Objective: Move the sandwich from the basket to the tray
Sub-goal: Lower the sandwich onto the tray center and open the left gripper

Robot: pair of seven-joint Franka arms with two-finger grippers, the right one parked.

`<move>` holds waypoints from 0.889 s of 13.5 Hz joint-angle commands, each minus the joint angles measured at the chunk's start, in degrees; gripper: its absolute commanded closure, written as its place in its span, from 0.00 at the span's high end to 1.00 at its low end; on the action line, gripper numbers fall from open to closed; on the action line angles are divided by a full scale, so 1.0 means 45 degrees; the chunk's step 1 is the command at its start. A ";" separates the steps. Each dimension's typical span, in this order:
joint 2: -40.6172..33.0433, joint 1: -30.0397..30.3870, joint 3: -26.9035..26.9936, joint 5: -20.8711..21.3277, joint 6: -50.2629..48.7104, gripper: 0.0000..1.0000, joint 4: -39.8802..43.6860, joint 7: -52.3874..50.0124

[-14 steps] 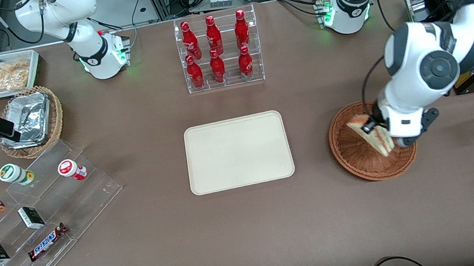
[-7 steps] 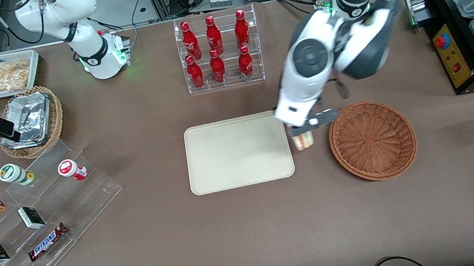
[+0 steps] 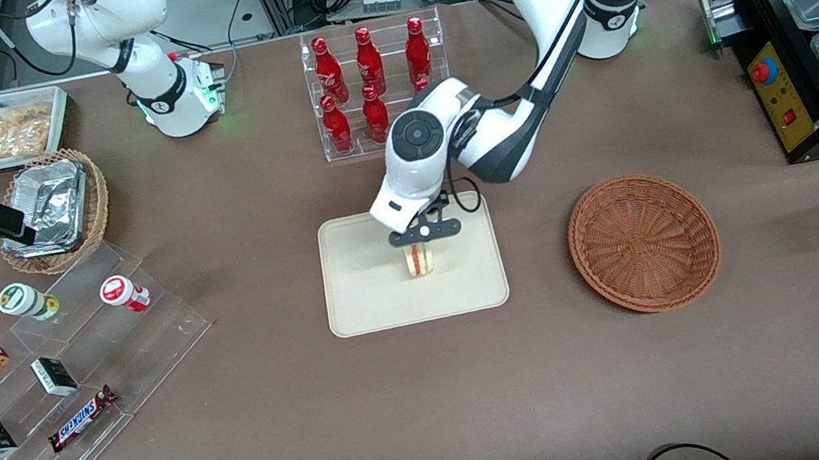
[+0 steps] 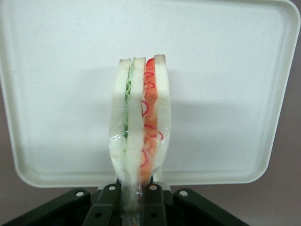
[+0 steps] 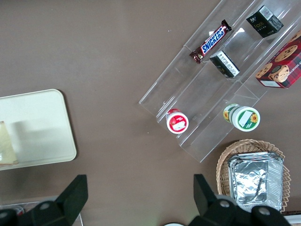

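Sandwich (image 4: 140, 122) clamped in pincer (image 3: 422, 248), hanging straight below it, long axis pointing down at tray (image 3: 363, 302). Shadow on tray suggests gap, not touching yet. Sits over tray's middle, inside rim. Basket (image 3: 643, 241) empty, well apart toward working arm's end of table (image 3: 285, 427). Next likely: lower, release.

The gripper (image 3: 420, 243) holds the sandwich (image 3: 420, 260) over bare tray (image 3: 361, 286) (bottle rack (image 3: 379, 88) stands near).
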 commanded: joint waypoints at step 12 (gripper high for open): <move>0.1559 -0.0485 0.0244 0.1414 -0.0342 1.00 0.1879 -0.0700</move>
